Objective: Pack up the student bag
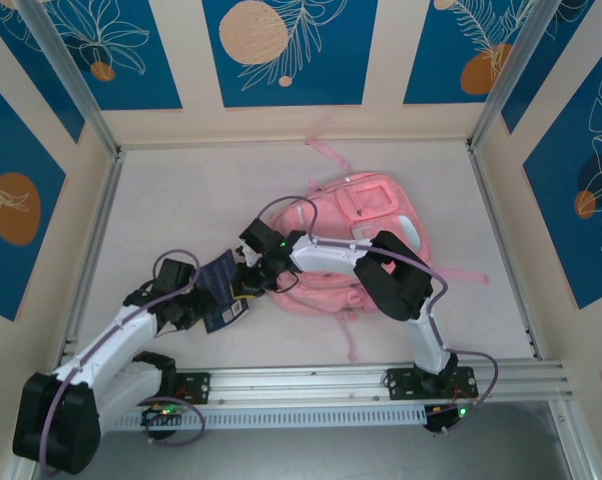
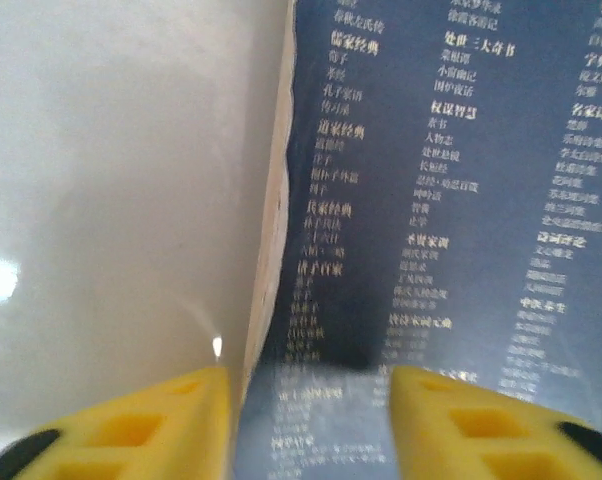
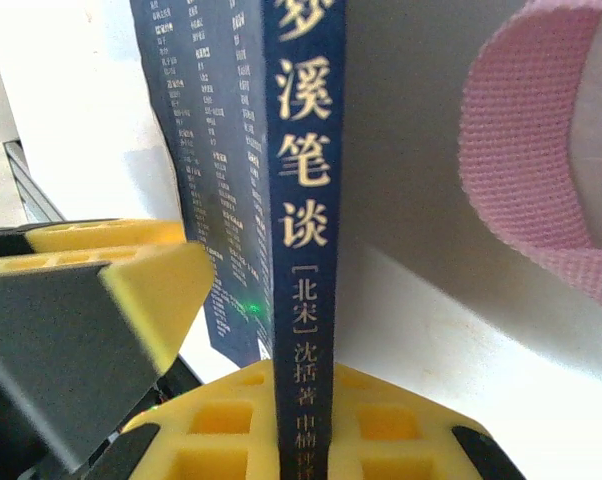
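The student bag, a soft pink backpack, lies flat on the table right of centre; one of its pink straps curves through the right wrist view. A thin dark blue book with pale Chinese print lies tilted left of the bag, between my two grippers. My right gripper is shut on the book's spine, and sits at the book's bag side. My left gripper is open, its yellow fingers spread on either side of the book's cover, at the book's left.
The white table is walled by cream and blue panels with metal posts. An aluminium rail carrying both arm bases runs along the near edge. Bag straps trail behind and in front of the bag.
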Robot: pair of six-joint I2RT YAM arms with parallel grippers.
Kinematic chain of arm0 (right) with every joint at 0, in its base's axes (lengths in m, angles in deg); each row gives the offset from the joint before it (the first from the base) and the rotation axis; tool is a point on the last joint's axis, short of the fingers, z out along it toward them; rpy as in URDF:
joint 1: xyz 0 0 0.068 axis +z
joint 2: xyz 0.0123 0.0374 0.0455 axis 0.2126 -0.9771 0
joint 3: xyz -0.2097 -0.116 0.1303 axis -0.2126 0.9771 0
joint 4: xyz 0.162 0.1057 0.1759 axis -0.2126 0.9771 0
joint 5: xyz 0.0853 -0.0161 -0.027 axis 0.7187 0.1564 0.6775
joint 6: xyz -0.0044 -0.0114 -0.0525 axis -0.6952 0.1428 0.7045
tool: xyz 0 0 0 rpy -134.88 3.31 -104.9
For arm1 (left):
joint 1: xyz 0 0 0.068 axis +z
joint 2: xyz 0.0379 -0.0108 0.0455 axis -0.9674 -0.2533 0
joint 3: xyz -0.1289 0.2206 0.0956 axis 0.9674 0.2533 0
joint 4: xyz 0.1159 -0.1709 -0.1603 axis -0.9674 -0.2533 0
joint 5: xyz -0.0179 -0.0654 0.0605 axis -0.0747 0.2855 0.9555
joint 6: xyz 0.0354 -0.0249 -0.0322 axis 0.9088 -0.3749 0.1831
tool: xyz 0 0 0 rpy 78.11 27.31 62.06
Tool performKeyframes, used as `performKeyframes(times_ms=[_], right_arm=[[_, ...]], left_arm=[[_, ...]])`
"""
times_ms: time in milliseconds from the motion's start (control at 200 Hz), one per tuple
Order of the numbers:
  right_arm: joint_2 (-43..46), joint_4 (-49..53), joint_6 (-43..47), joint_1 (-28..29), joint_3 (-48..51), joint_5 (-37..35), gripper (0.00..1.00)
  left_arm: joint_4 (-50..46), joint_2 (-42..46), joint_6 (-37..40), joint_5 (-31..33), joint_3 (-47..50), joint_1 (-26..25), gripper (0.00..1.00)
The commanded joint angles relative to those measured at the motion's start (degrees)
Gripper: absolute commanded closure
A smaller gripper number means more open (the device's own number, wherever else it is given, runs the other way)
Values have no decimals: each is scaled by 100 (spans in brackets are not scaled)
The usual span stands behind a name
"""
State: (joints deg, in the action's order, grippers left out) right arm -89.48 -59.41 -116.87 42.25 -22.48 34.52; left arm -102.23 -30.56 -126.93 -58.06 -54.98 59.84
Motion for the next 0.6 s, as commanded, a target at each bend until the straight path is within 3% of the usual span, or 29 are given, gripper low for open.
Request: performKeyframes(times_ms=[0,230,385,595], right_arm=[[680,-116,137,-7,327,-234,100],[1970,-988,-309,-229,1465,-479,100],[2838,-1848,-639,-423,2341,-442,100],[3711,-2635,-733,-699,3034,210,100]], left_arm=[[-519,442,54,-318,-225,-1,39],[-269,1265,49,-1303,-456,-4,8],[-3,1665,-34,-1758,-545,-7,0],[336,1579,-28,-2278,-710,-5,0]])
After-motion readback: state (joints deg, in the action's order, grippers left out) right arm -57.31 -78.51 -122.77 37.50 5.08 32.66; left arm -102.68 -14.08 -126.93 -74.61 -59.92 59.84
